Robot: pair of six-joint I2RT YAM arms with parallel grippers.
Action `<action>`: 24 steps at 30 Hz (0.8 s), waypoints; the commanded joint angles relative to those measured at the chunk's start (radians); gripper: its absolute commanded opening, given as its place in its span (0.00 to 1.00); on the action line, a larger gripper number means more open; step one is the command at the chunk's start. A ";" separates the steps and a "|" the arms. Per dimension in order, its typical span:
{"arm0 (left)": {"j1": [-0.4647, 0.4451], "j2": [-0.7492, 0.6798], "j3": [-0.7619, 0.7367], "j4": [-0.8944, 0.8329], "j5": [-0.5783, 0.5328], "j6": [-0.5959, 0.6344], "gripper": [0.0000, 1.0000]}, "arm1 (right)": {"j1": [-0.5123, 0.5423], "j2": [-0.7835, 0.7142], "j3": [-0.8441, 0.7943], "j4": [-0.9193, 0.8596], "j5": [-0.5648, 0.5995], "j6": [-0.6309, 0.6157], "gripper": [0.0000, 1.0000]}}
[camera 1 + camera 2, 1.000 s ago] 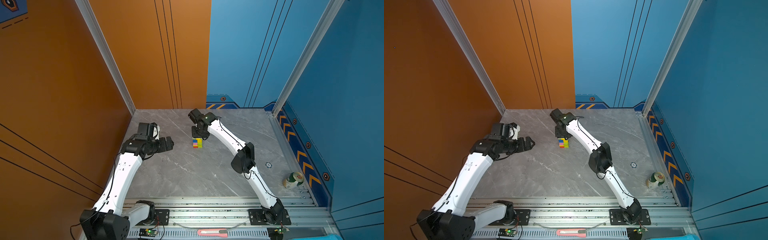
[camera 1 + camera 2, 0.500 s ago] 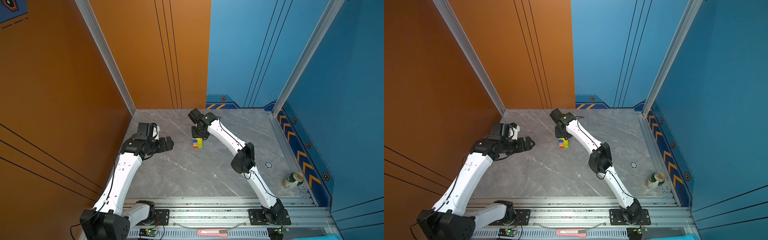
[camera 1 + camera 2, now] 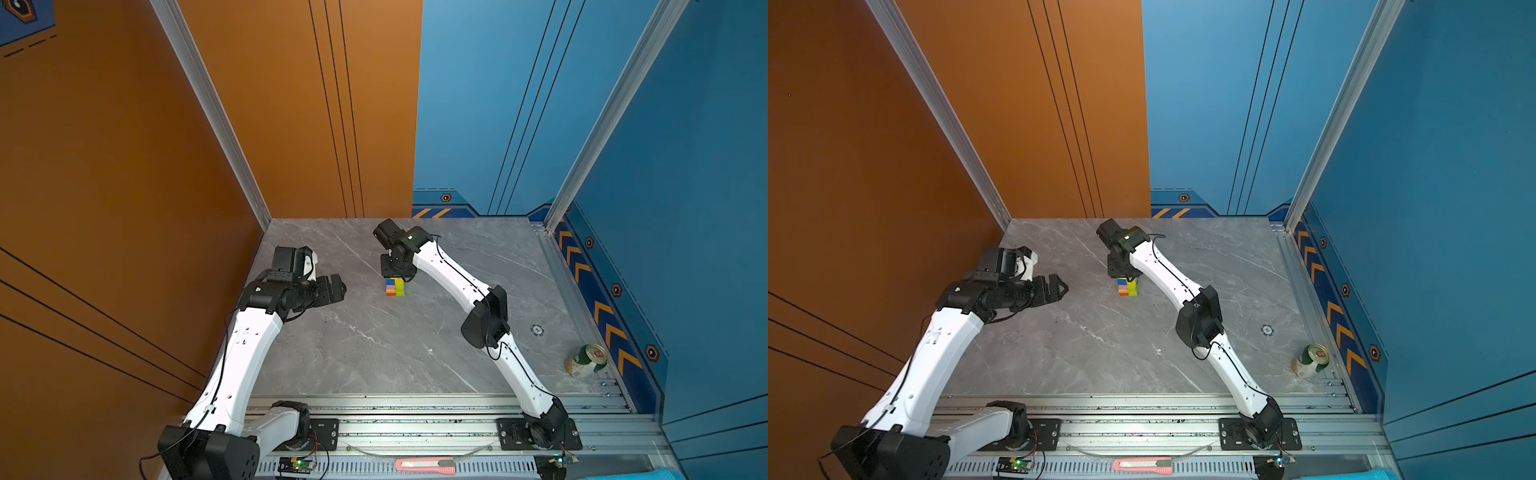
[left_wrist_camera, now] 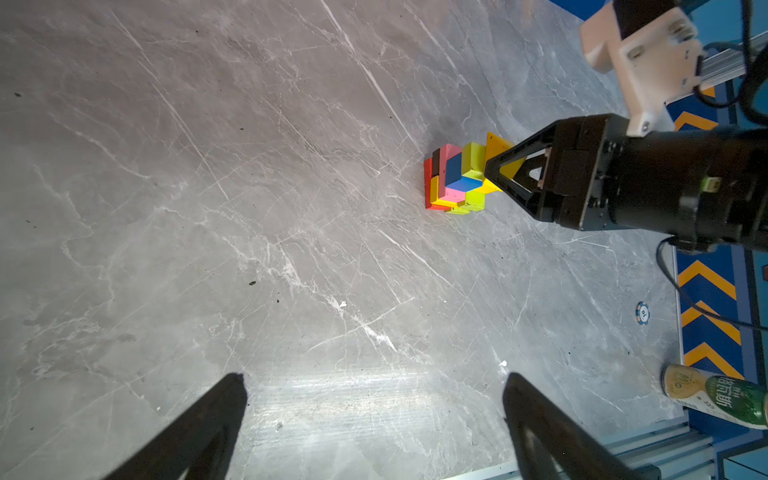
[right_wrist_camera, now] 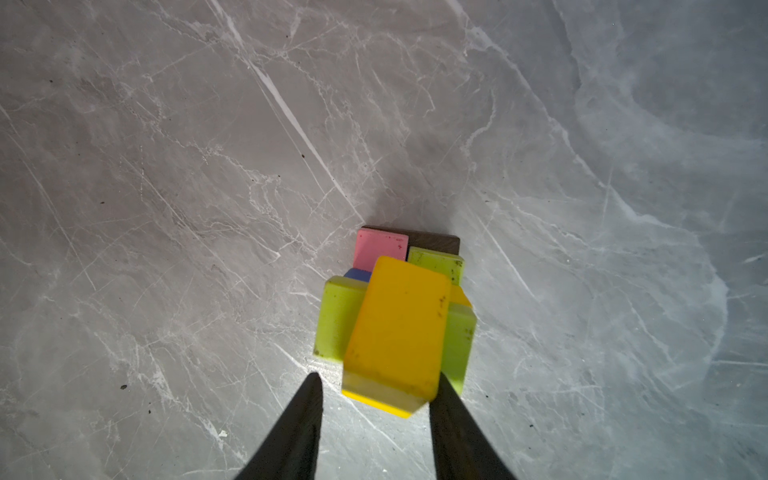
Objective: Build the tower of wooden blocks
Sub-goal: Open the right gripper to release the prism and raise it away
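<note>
Tabletop [image 3: 374, 353] first: grey marble slab, walled in orange from 9 to 12 o'clock and in blue from 12 to 3.

Left arm [image 3: 249, 345] up from the rail mount at 7 o'clock, bent in toward the middle. Right arm [image 3: 449, 274] up from the mount at 5 o'clock, stretched across to just past centre.

Left gripper [image 3: 338, 286] out at 9 o'clock of the tower, well apart from it. Fingers spread wide, nothing between them but bare marble in the left wrist view.

Right gripper [image 3: 397, 270] pointed down at a slant over the tower, hiding the stack's top in both top views. Seen from the right wrist, fingers [image 5: 453, 415] narrowly apart astride the yellow prism: one against the prism's edge, a strip of table showing between the other and the block. Clamped or loose: cannot tell.

Tower [image 3: 395, 287] near table centre, a touch toward 12 o'clock, upright and narrow on the marble. Red at the base, then yellow, pink, blue and lime layers, with a brown piece low down.

Green-and-white can [image 3: 586, 360] at the 4 o'clock edge of the table, close to the blue wall.

Pink box cutter [image 3: 424, 464] on the front rail at 6 o'clock.

Yellow prism [image 5: 399, 328] at the very top of the tower, against the lime-green bar [image 5: 336, 320], turned askew to the blocks beneath.

Small blue disc [image 3: 537, 330] flat on the marble at 3 o'clock, between the right arm's elbow and the wall.
</note>
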 commanded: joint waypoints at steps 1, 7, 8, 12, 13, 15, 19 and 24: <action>0.015 -0.025 -0.004 -0.033 0.017 0.016 0.98 | 0.003 -0.024 0.013 -0.025 0.030 0.021 0.45; 0.022 -0.043 -0.005 -0.045 0.017 0.019 0.98 | -0.004 -0.041 0.003 -0.025 0.028 0.023 0.45; 0.021 -0.045 -0.005 -0.046 0.016 0.018 0.98 | -0.002 -0.043 0.001 -0.024 0.024 0.025 0.45; 0.023 -0.054 -0.010 -0.048 0.017 0.016 0.98 | 0.004 -0.043 -0.001 -0.025 0.009 0.035 0.45; 0.024 -0.056 -0.009 -0.049 0.017 0.014 0.98 | 0.007 -0.042 -0.002 -0.024 0.008 0.037 0.45; 0.024 -0.061 -0.011 -0.049 0.018 0.011 0.98 | 0.014 -0.044 -0.003 -0.024 0.007 0.040 0.45; 0.025 -0.071 -0.017 -0.053 0.018 0.006 0.98 | 0.024 -0.051 -0.006 -0.024 0.008 0.048 0.45; 0.026 -0.088 -0.025 -0.057 0.017 0.000 0.98 | 0.027 -0.049 -0.007 -0.024 0.001 0.051 0.45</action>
